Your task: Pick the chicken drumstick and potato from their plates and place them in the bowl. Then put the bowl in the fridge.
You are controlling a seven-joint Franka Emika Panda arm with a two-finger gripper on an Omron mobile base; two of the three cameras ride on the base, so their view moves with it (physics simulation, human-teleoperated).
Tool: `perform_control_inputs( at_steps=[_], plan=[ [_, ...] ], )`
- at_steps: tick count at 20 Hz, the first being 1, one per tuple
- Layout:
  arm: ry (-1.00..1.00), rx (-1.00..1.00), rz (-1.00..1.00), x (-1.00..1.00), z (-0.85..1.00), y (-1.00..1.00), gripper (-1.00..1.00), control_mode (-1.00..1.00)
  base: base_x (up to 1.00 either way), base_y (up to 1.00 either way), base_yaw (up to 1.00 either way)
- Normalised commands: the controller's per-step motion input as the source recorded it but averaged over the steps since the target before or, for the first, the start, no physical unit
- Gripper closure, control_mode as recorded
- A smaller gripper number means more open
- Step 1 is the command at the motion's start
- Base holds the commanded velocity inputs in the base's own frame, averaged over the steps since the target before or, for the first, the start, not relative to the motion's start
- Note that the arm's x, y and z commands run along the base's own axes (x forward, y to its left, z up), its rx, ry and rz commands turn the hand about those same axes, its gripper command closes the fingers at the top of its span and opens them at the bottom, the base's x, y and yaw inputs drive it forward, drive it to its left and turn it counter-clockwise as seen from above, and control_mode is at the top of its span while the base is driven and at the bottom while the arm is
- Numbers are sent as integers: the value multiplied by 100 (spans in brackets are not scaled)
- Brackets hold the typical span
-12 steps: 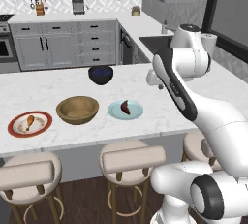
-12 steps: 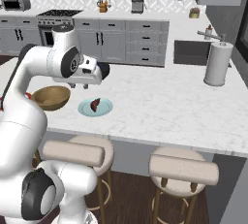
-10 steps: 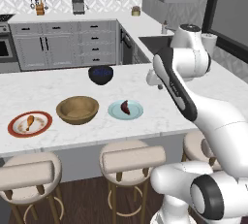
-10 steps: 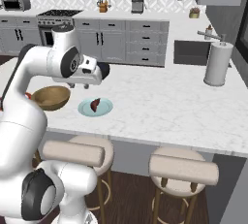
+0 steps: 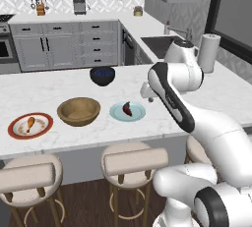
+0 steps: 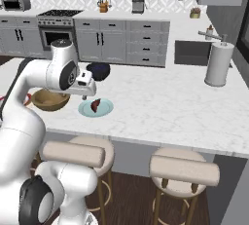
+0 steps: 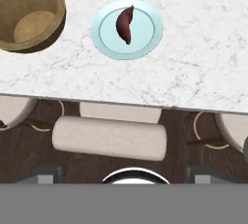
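The potato [image 5: 127, 108] lies on the pale blue plate [image 5: 117, 112], just right of the wooden bowl [image 5: 78, 111]. Farther left, the chicken drumstick [image 5: 30, 123] rests on the red-rimmed plate [image 5: 15, 132]. The fingers [image 6: 85, 92] hover above the tabletop [image 5: 59, 88], spread wide, holding nothing.

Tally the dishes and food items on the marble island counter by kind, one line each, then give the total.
Plates: 2, a white plate with a red-orange rim and a pale blue plate
Bowls: 2, a light-brown wooden bowl and a dark blue-black bowl
Food items: 2, a golden-orange chicken drumstick and a dark reddish-brown potato
Total: 6
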Motion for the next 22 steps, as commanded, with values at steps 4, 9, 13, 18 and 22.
perform_control_inputs(
  at_steps=[4,9,13,18,22],
  plan=[
    [1,11,2,87,-34,4,-100,-100,0,0,0],
    [8,1,0,92,-28,12,-100,-100,0,0,0],
    [12,0,0,87,-28,20,-100,-100,0,0,0],
    [13,0,0,66,-40,11,-100,-100,0,0,0],
    [10,0,0,46,-47,2,-100,-100,0,0,0]
  ],
)
